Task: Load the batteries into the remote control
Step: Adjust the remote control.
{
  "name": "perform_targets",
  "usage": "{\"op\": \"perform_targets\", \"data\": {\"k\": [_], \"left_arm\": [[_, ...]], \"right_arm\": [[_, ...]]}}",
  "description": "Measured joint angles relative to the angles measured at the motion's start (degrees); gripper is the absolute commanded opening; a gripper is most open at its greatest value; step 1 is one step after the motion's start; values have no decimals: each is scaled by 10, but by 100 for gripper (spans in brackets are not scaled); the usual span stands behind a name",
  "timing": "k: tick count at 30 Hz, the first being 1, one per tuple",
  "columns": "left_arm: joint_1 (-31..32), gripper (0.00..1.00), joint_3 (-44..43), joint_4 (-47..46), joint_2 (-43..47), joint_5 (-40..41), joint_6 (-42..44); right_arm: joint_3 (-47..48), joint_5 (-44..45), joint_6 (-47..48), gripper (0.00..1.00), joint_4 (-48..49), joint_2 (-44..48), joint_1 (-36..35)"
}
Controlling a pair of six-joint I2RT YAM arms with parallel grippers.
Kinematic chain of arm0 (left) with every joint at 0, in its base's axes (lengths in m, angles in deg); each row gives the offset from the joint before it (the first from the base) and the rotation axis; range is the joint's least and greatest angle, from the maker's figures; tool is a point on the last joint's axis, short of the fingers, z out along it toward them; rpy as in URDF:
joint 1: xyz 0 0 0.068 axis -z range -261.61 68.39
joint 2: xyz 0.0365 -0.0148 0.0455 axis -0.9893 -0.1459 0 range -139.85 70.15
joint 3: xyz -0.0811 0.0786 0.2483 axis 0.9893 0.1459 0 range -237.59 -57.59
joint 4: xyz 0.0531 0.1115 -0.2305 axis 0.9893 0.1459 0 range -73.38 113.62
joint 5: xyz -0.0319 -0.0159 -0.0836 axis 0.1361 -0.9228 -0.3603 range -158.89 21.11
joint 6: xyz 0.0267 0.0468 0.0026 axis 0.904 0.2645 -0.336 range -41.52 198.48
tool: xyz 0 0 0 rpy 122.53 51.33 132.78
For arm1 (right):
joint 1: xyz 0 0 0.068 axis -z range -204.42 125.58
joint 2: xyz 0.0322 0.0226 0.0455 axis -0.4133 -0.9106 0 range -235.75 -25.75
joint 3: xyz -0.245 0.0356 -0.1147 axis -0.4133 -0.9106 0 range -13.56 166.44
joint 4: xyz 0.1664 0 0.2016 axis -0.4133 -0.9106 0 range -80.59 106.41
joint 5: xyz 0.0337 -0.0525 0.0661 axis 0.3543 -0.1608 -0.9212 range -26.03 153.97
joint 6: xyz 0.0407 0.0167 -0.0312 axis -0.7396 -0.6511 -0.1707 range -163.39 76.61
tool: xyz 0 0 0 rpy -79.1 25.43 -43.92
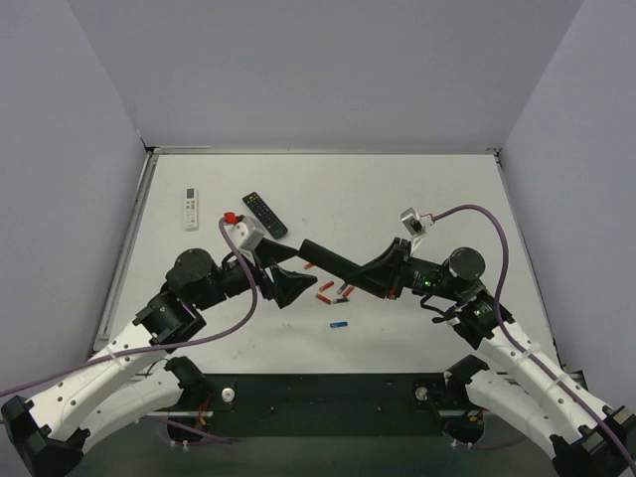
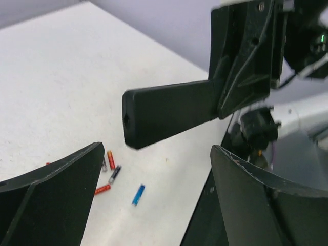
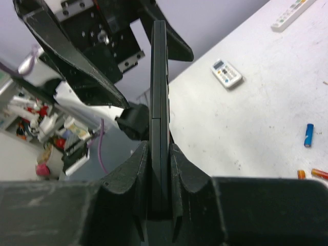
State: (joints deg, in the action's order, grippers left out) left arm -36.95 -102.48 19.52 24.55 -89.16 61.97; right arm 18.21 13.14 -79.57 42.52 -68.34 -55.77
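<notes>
Right gripper (image 1: pixel 385 274) is pinching the remote control (image 1: pixel 338 262) by one end, jaws pressed flat against its two broad faces. We see the remote as a slim matte-black bar with no buttons showing. It is lifted off the table (image 1: pixel 447 199) near the middle of the workspace, and its free end reaches toward the left arm. From the right wrist the bar stands edge-on between the fingers (image 3: pixel 134 177), very thin, with a fine seam running along its narrow side. From the left wrist the free end faces us: blunt, with rounded corners and a small dark dimple in the end face. Left gripper (image 1: pixel 296 286) sits just beside that free end with its fingers (image 2: pixel 61 189) spread wide and holding nothing; the bar is not between them. The batteries (image 1: pixel 325 289) lie loose on the table below the raised remote. We count a few red-orange ones and two dark ones close together, and a blue battery (image 1: pixel 340 324) a little apart on the near side. Toward the far left of the table lies a black remote with coloured buttons (image 1: pixel 264 215), and a white remote (image 1: pixel 192 209) lies further left. Neither touches anything else.
</notes>
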Motion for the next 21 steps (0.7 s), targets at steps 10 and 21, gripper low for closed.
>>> {"op": "perform_targets", "data": {"k": [10,21], "left_arm": [[0,96,157,-330,10,141,-202],[2,82,164,-551,-72,191,-329]], "right_arm": [[-15,122,-175,0,190,-68,-48],[-31,165,-242,0,289,-137,-97]]}}
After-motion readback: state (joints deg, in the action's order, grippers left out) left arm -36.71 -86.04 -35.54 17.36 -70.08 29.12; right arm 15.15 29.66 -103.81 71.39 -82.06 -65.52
